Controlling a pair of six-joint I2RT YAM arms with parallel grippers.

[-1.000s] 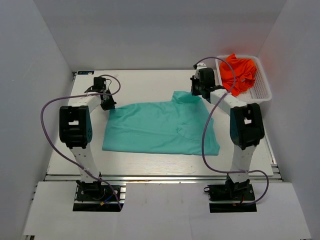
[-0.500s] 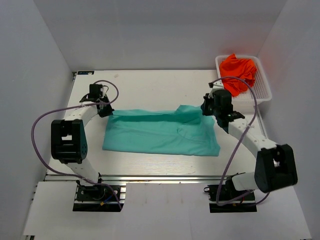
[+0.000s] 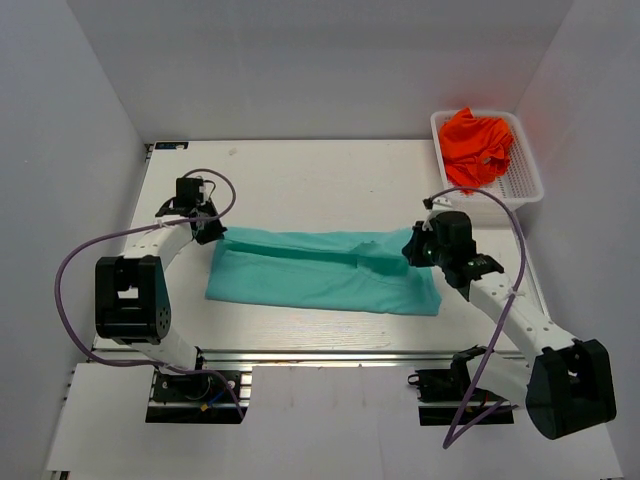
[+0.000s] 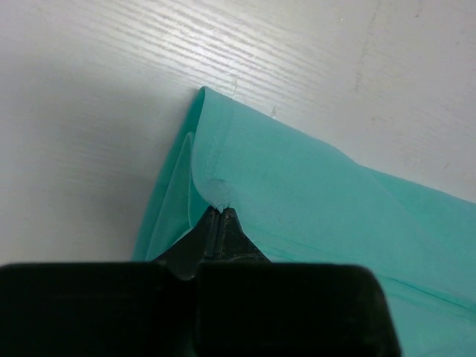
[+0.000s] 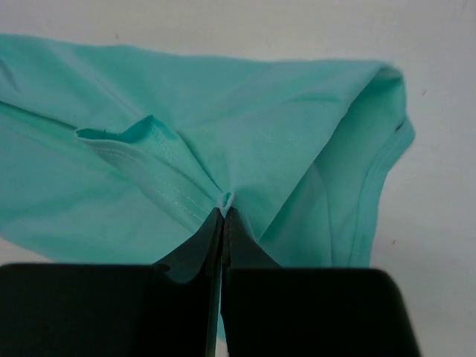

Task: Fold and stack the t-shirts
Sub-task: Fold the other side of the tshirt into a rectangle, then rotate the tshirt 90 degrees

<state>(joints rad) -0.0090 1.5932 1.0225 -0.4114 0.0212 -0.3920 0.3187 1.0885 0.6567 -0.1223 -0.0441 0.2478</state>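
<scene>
The teal t-shirt (image 3: 320,272) lies spread across the middle of the table, its far edge lifted and folded toward the front. My left gripper (image 3: 212,234) is shut on the shirt's far left corner (image 4: 223,195). My right gripper (image 3: 412,251) is shut on the shirt's far right part, pinching a fold of fabric (image 5: 225,201) near a seam. The orange-red t-shirt (image 3: 478,143) lies crumpled in the white basket (image 3: 527,182) at the back right.
The basket stands at the table's back right corner, just beyond my right arm. Grey walls enclose the table on three sides. Purple cables loop beside both arms.
Both grippers have pulled the teal shirt's far edge toward the front, so the shirt is narrower front to back. The right arm has swung out to the right and forward.
</scene>
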